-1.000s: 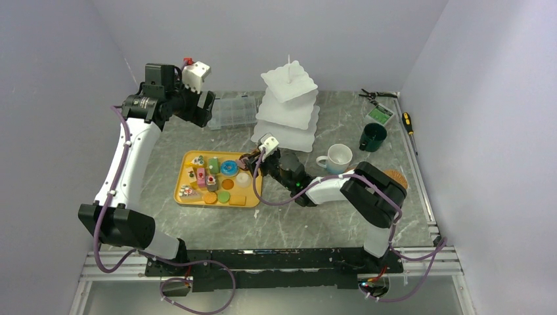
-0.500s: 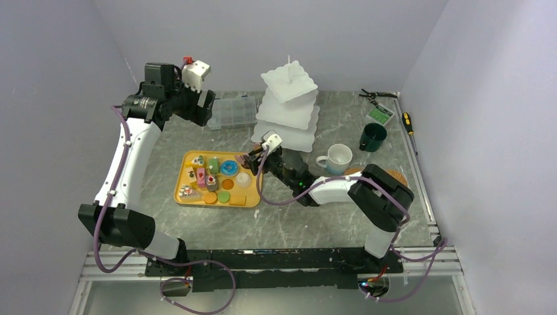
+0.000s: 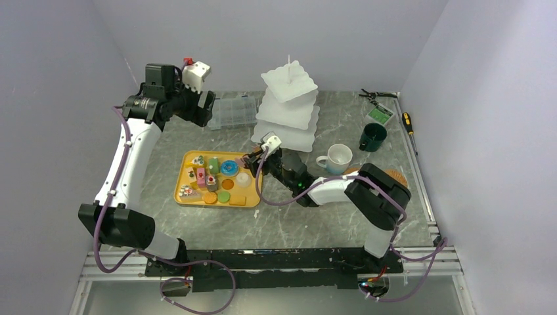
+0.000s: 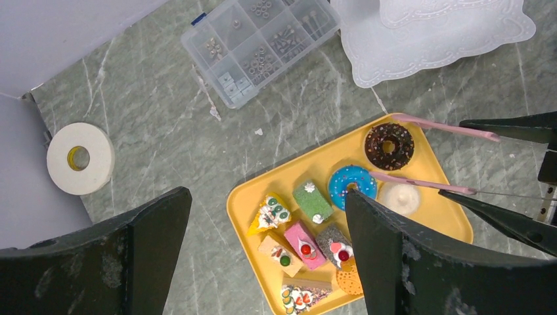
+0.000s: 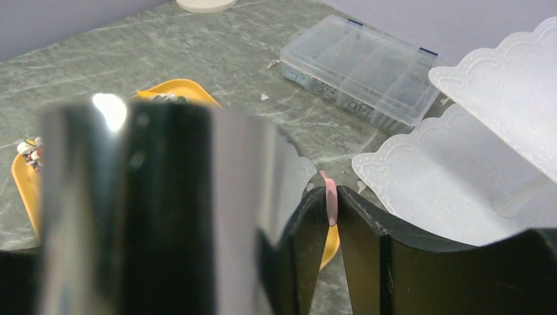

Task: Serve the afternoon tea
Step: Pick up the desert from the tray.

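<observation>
A yellow tray (image 3: pixel 179 181) holds several toy pastries, among them a blue donut (image 3: pixel 229 167), a chocolate donut (image 4: pixel 389 146) and a white round pastry (image 4: pixel 399 197). My right gripper (image 3: pixel 252 160) is low at the tray's right end, open. Its two pink-tipped fingers lie either side of the chocolate donut. My left gripper (image 3: pixel 204 109) is open and empty, high above the back left. The white three-tier stand (image 3: pixel 287 108) is behind the tray. A white mug (image 3: pixel 339 157), a dark-green mug (image 3: pixel 372 136) and a cork coaster (image 3: pixel 396 176) are to the right.
A clear compartment box (image 3: pixel 233 111) lies left of the stand. A tape roll (image 4: pixel 80 157) sits by the left wall. Pliers (image 3: pixel 378 95) and a screwdriver (image 3: pixel 408 121) lie at the back right. A shiny blurred surface fills the left of the right wrist view.
My right wrist has hardly moved over the tray's right end, still open. The left arm has not moved.
</observation>
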You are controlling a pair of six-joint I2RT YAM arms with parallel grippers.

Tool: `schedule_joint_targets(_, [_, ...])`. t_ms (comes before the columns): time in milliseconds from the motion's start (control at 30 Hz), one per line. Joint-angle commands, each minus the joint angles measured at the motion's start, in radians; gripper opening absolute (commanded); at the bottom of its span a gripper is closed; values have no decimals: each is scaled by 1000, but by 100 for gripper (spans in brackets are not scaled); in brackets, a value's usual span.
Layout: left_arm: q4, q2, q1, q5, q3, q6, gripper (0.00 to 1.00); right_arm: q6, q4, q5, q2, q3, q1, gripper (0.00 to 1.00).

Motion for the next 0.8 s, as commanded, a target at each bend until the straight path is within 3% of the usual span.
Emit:
schedule_joint_targets(0, [31,-39,-1,17,-3,3,93,14,62,-2,17,4,2,73])
schedule_joint_targets(767, [30,-39,1,22,13,3,93,13,72,-11,87,9,-4,72])
